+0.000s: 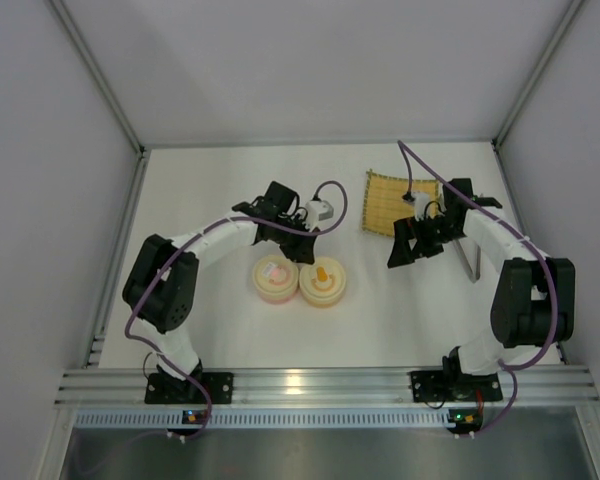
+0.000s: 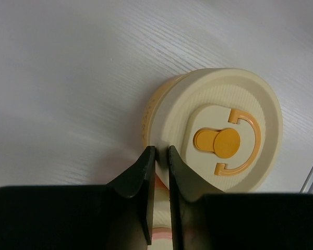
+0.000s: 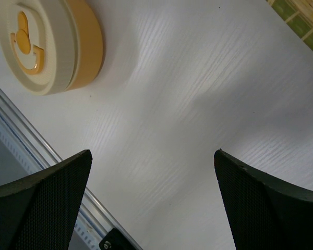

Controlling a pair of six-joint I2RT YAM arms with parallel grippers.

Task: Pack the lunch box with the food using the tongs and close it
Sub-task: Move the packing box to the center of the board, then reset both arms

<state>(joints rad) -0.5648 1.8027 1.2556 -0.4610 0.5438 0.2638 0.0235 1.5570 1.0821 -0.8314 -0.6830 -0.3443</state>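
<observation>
Over the edge of the lidded orange-rimmed bowl, beside the pink-rimmed bowl, left tool [image 2: 160,150] looks nearly closed, seemingly empty; right tool [image 3: 152,153] gapes wide near the mat [image 1: 392,200].

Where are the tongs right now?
In the top view, the tongs lie right of centre, just off the bamboo mat's near-right corner, partly hidden by the right arm.

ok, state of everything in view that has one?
orange-rimmed bowl: lid on.
pink-rimmed bowl: lid on.
tongs: lying on the table, unheld.
left end effector: nearly shut, only a slit; no grip visible.
right end effector: wide open, empty.
</observation>
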